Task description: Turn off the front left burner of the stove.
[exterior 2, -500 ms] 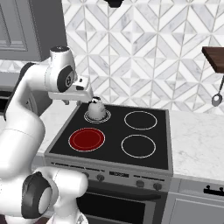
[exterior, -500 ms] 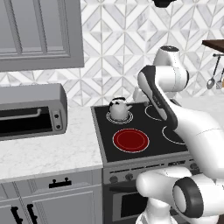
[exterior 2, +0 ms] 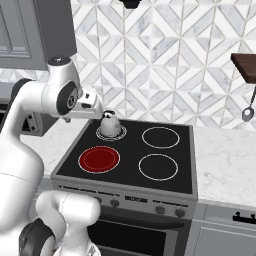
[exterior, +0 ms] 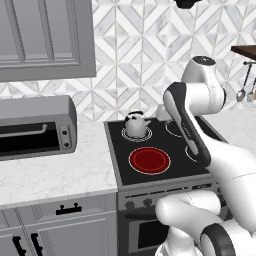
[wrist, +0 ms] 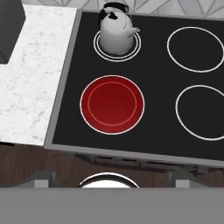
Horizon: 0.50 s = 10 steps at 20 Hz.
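White marble surface [wrist: 30, 78] flanks the stove [wrist: 153, 135]. Its front left burner [wrist: 112, 104] glows solid red, just in front of a grey kettle [wrist: 115, 30]. The hand is open wide.

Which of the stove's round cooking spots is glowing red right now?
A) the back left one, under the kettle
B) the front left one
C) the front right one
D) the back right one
B: on the stove, the front left burner is a solid red disc, the kettle sits on the burner behind it, and the two right burners are only thin white rings.
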Tool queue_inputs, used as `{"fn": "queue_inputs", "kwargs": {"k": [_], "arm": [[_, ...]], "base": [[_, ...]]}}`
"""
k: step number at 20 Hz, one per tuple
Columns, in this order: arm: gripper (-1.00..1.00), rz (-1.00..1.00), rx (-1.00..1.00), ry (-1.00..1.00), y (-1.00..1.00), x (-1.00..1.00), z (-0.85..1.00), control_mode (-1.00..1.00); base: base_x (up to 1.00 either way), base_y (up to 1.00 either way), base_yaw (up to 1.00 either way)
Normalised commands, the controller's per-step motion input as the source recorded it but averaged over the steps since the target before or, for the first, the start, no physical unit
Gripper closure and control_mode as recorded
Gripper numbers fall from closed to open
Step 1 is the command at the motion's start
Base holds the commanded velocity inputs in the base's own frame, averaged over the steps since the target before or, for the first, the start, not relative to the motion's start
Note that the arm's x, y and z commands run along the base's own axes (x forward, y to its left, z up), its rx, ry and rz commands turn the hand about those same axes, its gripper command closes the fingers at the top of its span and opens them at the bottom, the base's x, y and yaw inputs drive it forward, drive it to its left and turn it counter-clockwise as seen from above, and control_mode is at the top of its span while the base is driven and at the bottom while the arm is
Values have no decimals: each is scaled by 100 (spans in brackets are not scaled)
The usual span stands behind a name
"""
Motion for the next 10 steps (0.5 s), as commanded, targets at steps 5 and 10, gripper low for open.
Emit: {"fn": "queue_inputs", "kwargs": {"k": [5, 10], "arm": [[-100, 0, 0, -14, 0, -30, 0, -100], [-100, 0, 0, -6, 0, -3, -1, -100]], "base": [[0, 0, 0], [0, 0, 0]]}}
